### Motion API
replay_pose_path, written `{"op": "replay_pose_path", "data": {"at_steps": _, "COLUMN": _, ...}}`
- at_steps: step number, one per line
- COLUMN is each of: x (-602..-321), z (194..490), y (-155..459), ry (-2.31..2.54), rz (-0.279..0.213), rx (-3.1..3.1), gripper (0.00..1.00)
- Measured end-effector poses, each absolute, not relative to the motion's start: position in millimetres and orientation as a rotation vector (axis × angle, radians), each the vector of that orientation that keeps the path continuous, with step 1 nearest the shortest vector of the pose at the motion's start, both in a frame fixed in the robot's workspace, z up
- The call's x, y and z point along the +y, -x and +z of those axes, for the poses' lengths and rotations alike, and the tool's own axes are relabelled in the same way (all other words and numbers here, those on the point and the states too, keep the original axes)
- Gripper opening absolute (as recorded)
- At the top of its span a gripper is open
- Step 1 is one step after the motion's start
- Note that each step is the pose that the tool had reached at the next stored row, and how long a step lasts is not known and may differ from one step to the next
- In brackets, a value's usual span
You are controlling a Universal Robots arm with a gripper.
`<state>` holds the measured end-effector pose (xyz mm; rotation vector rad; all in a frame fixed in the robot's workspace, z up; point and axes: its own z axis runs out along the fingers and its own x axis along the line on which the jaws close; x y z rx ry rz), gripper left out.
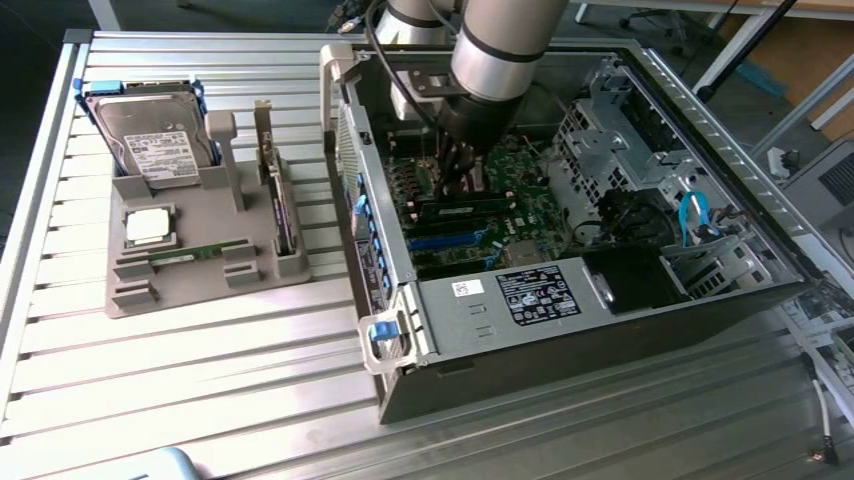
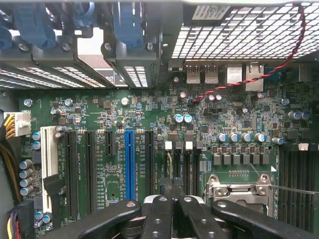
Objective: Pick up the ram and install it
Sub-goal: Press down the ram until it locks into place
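Inside the computer case [image 1: 574,345], the gripper [image 2: 172,193] hangs with jaws pressed together just above the memory slots [image 2: 178,167]; whether it pinches anything, I can't tell. Misaligned pressing could bend a slot. One ram [image 1: 187,255] lies outside the case, on the grey tray [image 1: 200,295].

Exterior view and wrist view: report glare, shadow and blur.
Exterior view: strong glare on the ribbed metal table; the computer case interior is shadowed. Wrist view: evenly lit, motherboard sharp, the fingers slightly soft.
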<state>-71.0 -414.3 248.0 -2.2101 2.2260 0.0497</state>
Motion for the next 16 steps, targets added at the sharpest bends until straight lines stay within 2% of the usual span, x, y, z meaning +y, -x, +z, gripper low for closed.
{"op": "replay_pose_path", "data": {"at_steps": 16, "x": -414.2, "z": 243.7, "y": 71.4, "ry": 2.21, "rz": 0.05, "rx": 2.226, "gripper": 0.11}}
